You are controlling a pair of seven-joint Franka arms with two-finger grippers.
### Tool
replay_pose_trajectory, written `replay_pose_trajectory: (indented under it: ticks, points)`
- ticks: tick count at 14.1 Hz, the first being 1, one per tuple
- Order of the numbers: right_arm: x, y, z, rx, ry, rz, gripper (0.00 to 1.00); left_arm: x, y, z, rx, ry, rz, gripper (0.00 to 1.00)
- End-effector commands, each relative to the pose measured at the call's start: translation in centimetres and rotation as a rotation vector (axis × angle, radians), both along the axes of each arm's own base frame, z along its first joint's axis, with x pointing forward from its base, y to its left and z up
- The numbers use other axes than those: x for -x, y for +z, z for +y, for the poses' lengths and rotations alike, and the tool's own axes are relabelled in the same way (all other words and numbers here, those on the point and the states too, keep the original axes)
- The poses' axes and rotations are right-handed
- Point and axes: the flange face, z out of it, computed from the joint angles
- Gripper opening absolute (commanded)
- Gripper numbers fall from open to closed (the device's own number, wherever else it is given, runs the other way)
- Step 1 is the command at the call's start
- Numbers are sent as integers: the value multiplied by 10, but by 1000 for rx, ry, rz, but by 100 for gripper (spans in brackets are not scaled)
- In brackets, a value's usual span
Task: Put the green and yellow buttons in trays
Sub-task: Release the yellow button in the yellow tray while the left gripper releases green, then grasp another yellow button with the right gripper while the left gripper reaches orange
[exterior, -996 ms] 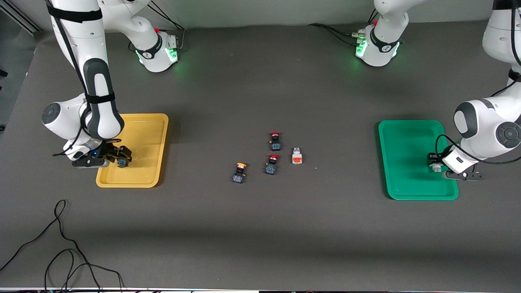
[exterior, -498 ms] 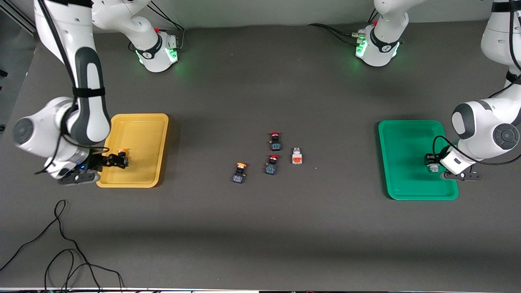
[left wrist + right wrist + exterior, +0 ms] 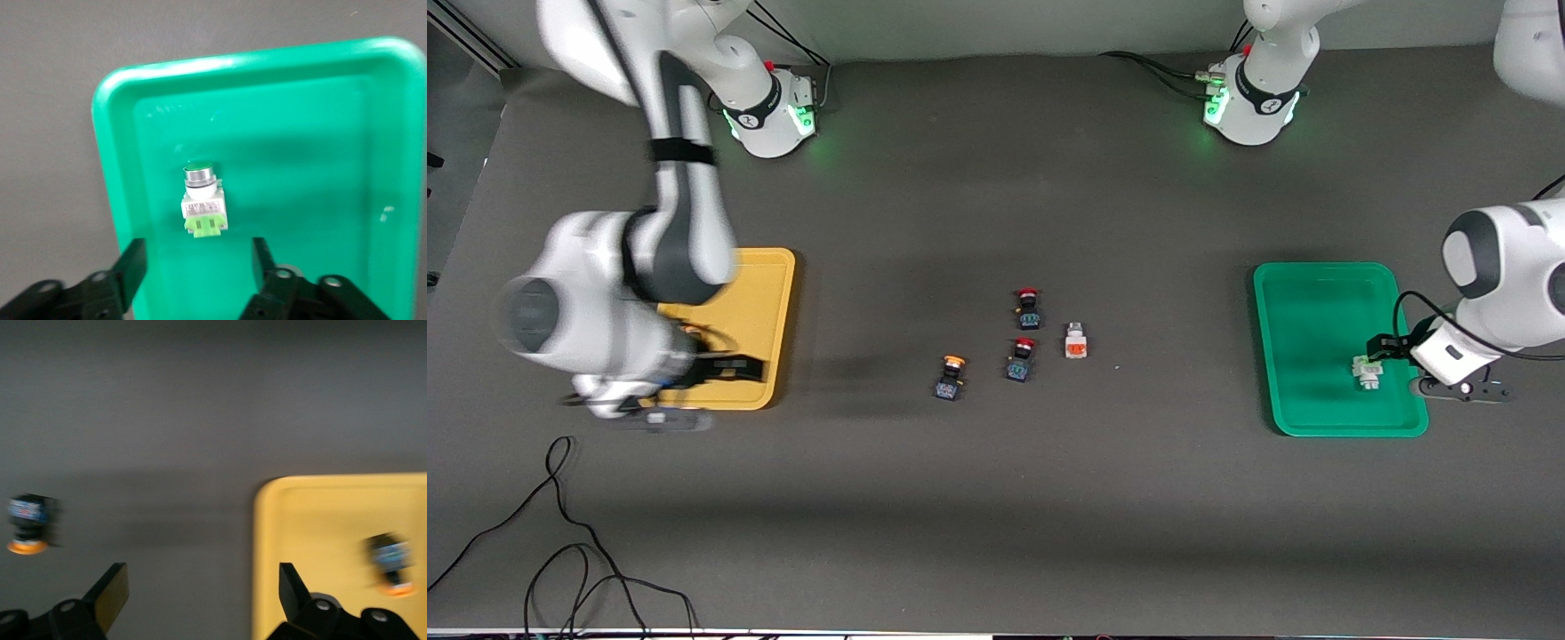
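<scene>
Two buttons trayed, green button (image 3: 202,200) in green tray (image 3: 1303,302), one yellow-capped in yellow tray (image 3: 320,513); remaining yellow-capped button (image 3: 951,377) mid-table: right gripper (image 3: 200,587), fingers spread, empty, should descend squarely, avoiding red-capped buttons (image 3: 1021,358); left gripper (image 3: 197,263) spread, empty.

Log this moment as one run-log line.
left gripper: open, over green tray | green button: in green tray | right gripper: open, at yellow tray edge | yellow button: in yellow tray | second yellow button: on table
</scene>
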Motion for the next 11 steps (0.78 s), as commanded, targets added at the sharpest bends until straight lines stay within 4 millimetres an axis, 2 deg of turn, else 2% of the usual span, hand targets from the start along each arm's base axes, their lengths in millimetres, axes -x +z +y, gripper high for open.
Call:
replay_pose_trajectory:
  ticks: [1, 2, 3, 4, 6, 8, 9, 11]
  points:
    - [-3, -15, 98, 36, -115, -6, 100, -3, 29, -6, 3, -20, 24, 99]
    - [1, -25, 128, 36, -153, 0, 100, -2, 27, -8, 10, -19, 30, 100]
    - [7, -35, 159, 33, -185, 7, 100, -5, 38, -23, 19, -22, 27, 100]
    - [11, -43, 183, 33, -222, 9, 100, -6, 58, -53, 29, -45, 22, 100]
    - [15, -65, 209, 53, -327, 17, 100, -13, 95, -101, 36, -22, 38, 100]
    - [14, -89, 223, 49, -367, -11, 100, -19, 129, -169, 45, 19, 54, 100]
    - [15, -102, 230, 47, -363, -39, 100, -18, 137, -205, 52, 28, 46, 100]
    - [25, -136, 243, 67, -353, -51, 100, -14, 137, -270, 94, 90, 39, 100]
